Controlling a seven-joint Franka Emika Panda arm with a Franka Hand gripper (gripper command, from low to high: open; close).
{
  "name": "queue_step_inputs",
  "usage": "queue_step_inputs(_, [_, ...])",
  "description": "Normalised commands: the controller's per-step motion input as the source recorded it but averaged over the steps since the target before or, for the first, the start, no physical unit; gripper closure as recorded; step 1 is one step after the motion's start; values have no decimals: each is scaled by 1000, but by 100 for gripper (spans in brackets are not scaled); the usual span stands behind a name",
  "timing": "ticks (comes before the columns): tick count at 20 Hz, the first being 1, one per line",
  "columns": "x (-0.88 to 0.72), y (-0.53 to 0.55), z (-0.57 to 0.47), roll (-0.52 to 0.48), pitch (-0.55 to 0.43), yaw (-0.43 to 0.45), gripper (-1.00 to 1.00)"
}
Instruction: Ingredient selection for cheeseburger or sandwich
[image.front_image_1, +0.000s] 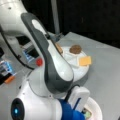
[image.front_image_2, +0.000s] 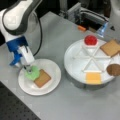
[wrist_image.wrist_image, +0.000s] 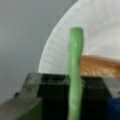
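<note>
My gripper is shut on the green lettuce disc just over the small white plate, at the left corner of a brown toast square lying there. In the wrist view the lettuce runs edge-on between my fingers, with the toast right behind it. The divided white tray holds the red tomato, a second toast, the dark patty and the yellow cheese. In a front view the arm partly hides the gripper; the patty and cheese show.
The plate and the tray stand side by side on a grey table. Cables, an orange piece and metal hardware sit at the table's far edge. The robot's base stands beside the tray in a front view.
</note>
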Motion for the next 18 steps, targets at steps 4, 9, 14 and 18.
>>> queue_step_inputs(4, [-279,-75,-175,48,-122,59,100])
queue_step_inputs(9, [-222,87,-139,47,-137,22,100])
queue_step_inputs(14, [-122,178,-56,50,-144,-40,100])
queue_step_inputs(18, [-113,197,-57,46,-161,-103,100])
